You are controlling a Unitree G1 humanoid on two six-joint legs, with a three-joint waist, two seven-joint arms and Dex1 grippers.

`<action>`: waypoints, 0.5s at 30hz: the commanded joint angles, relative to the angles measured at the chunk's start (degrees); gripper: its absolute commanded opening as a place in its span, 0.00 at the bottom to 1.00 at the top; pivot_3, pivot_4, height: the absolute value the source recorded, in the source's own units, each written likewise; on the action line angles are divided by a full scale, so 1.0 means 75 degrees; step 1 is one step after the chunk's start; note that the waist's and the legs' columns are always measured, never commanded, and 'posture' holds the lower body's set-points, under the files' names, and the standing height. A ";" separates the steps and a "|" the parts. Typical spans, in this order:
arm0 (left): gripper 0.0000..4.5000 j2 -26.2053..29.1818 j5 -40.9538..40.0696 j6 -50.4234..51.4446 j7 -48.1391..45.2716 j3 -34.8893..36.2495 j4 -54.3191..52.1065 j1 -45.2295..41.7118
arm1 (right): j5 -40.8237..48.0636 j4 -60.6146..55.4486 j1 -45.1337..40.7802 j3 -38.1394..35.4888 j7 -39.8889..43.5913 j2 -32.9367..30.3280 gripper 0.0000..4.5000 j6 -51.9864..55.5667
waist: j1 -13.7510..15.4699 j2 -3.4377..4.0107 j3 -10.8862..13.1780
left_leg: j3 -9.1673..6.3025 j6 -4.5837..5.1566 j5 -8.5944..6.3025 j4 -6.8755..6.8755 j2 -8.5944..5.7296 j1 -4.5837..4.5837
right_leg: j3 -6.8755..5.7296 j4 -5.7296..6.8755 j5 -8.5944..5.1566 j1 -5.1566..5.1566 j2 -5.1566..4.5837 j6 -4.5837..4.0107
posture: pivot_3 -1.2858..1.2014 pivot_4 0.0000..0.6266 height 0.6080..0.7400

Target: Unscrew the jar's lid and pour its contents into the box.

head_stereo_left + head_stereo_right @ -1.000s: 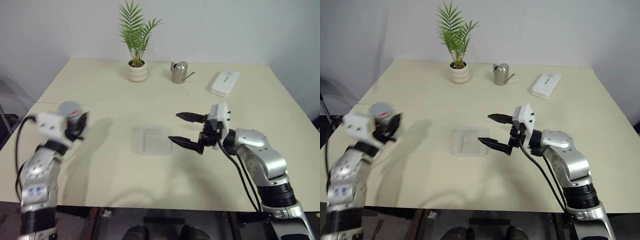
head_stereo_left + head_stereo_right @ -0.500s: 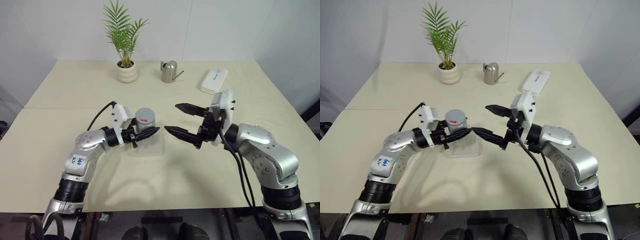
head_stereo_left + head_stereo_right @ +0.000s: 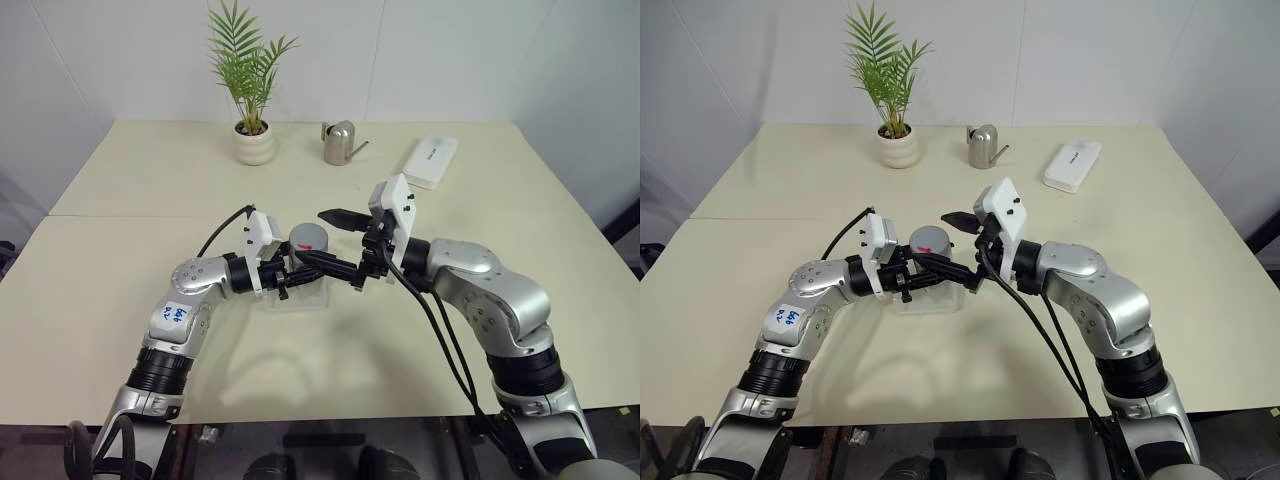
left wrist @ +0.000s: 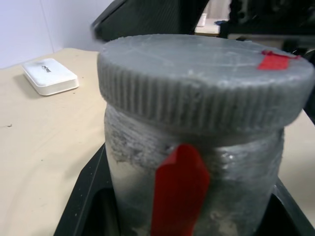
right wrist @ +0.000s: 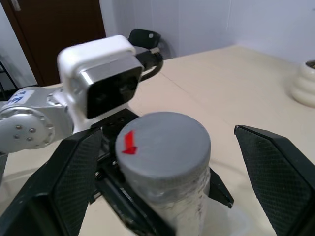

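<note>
My left gripper (image 3: 300, 272) is shut on the jar (image 3: 308, 250), a small silver-grey cylinder held upright just above the box (image 3: 288, 301), a clear shallow tray on the table. The grey ribbed lid (image 4: 206, 73) sits on the jar, with a small red mark (image 4: 275, 61) on top; a red strip runs down the jar's side (image 4: 179, 187). My right gripper (image 3: 312, 236) is open, one finger on each side of the lid (image 5: 165, 142), with gaps between the fingers (image 5: 74, 167) and the lid. The contents are hidden inside the jar.
At the back of the table stand a potted plant (image 3: 252, 140), a silver watering can (image 3: 340, 143) and a flat white case (image 3: 432, 162). The table (image 3: 120, 260) stretches wide to both sides of the arms.
The left arm swung the jar from the left side to above the box. The right gripper moved left, still open, until its fingers came either side of the lid.
</note>
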 commanded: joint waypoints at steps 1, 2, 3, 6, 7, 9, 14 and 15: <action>0.43 -0.0045 0.0045 -0.0158 0.0030 0.0112 -0.0133 0.0002 | -0.0052 -0.0055 -0.0120 0.0031 0.0059 0.0114 1.00 -0.0134 | -0.0005 0.0000 0.0000 | 0.0000 0.0000 0.0000 0.0000 0.0000 -0.0001 | 0.0000 0.0000 0.0000 0.0000 0.0000 0.0000 | 0.52 0.24 1.00; 0.43 -0.0049 0.0052 -0.0159 0.0036 0.0128 -0.0138 0.0005 | -0.0082 -0.0024 -0.0121 0.0049 0.0075 0.0136 1.00 -0.0159 | -0.0009 0.0000 0.0000 | 0.0000 0.0000 0.0000 0.0000 0.0000 -0.0001 | 0.0000 -0.0001 0.0000 0.0000 0.0000 0.0000 | 0.52 0.24 1.00; 0.43 -0.0049 0.0058 -0.0158 0.0040 0.0141 -0.0148 0.0010 | -0.0097 0.0000 -0.0120 0.0051 0.0088 0.0161 1.00 -0.0169 | -0.0010 0.0000 0.0000 | 0.0000 0.0000 0.0000 -0.0001 0.0001 -0.0001 | 0.0000 -0.0001 0.0000 0.0000 0.0000 0.0000 | 0.52 0.24 1.00; 0.43 -0.0028 0.0058 -0.0147 0.0053 0.0190 -0.0184 0.0041 | -0.0156 0.0115 -0.0146 0.0044 0.0117 0.0242 0.96 -0.0245 | -0.0015 0.0000 0.0000 | 0.0000 0.0000 0.0000 0.0001 0.0000 -0.0001 | 0.0000 0.0001 0.0000 0.0000 0.0000 0.0000 | 0.52 0.24 1.00; 0.43 -0.0016 0.0053 -0.0140 0.0053 0.0206 -0.0201 0.0057 | -0.0172 0.0142 -0.0154 0.0038 0.0125 0.0270 0.91 -0.0266 | -0.0015 0.0000 0.0000 | 0.0001 0.0000 0.0000 0.0001 0.0001 -0.0001 | 0.0000 0.0002 0.0000 0.0000 0.0000 0.0000 | 0.52 0.24 1.00; 0.43 0.0005 0.0047 -0.0124 0.0051 0.0239 -0.0244 0.0099 | -0.0196 0.0184 -0.0165 0.0034 0.0143 0.0328 0.80 -0.0310 | -0.0016 0.0000 0.0000 | 0.0001 0.0000 0.0000 0.0001 0.0001 0.0000 | 0.0000 0.0003 0.0000 -0.0001 0.0000 0.0000 | 0.52 0.24 1.00; 0.43 0.0057 0.0006 -0.0076 0.0042 0.0311 -0.0351 0.0195 | -0.0189 0.0214 -0.0181 0.0012 0.0169 0.0503 0.57 -0.0447 | -0.0017 0.0000 0.0000 | 0.0001 0.0000 0.0000 -0.0001 0.0001 0.0000 | 0.0001 0.0001 0.0000 -0.0002 0.0000 0.0000 | 0.52 0.24 1.00; 0.43 0.0065 0.0005 -0.0075 0.0036 0.0320 -0.0358 0.0207 | -0.0193 0.0214 -0.0185 0.0006 0.0176 0.0526 0.57 -0.0455 | -0.0015 0.0000 0.0000 | 0.0000 0.0000 0.0000 -0.0001 0.0001 -0.0001 | 0.0001 0.0002 0.0000 -0.0002 0.0000 0.0000 | 0.52 0.24 1.00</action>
